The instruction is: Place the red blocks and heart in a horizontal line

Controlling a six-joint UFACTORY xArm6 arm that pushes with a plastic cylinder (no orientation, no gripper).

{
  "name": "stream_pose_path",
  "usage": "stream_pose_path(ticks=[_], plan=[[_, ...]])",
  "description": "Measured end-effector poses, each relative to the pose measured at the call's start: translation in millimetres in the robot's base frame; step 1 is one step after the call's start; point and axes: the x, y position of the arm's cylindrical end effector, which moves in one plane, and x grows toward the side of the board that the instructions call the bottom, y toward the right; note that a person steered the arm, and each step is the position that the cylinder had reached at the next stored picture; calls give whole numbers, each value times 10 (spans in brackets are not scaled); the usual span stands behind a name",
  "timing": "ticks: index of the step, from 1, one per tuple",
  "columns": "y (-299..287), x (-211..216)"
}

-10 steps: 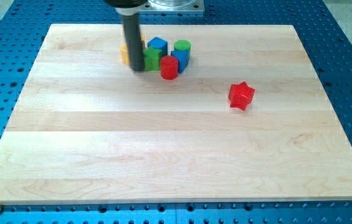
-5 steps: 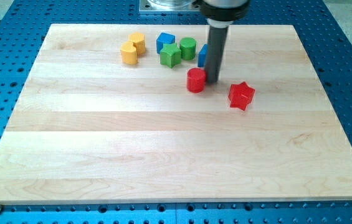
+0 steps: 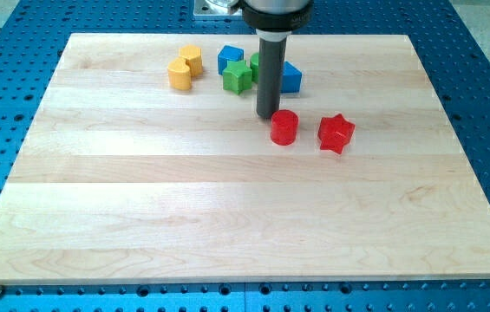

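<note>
Wooden board (image 3: 227, 217), two red blocks (image 3: 284, 127), two yellow (image 3: 179, 74)

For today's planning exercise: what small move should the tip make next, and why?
Probably push the red cylinder a little further toward the view's lower right, beside the red star. The red cylinder and red star are not quite level yet, while the heart lies far off at the view's upper left.

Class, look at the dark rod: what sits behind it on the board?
Behind the rod, a green block shows only as a sliver; its shape is hidden. A blue block peeks out on the view's right.
</note>
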Motion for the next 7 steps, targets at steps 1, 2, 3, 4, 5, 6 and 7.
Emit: stream_pose_path(ticks=[1,2,3,4,5,6,7], plan=[[41,259],[-466,43],[-1639,375],[-2159,-507],[-2144,-1048],[-1607,-1369],[-1225,-1185]])
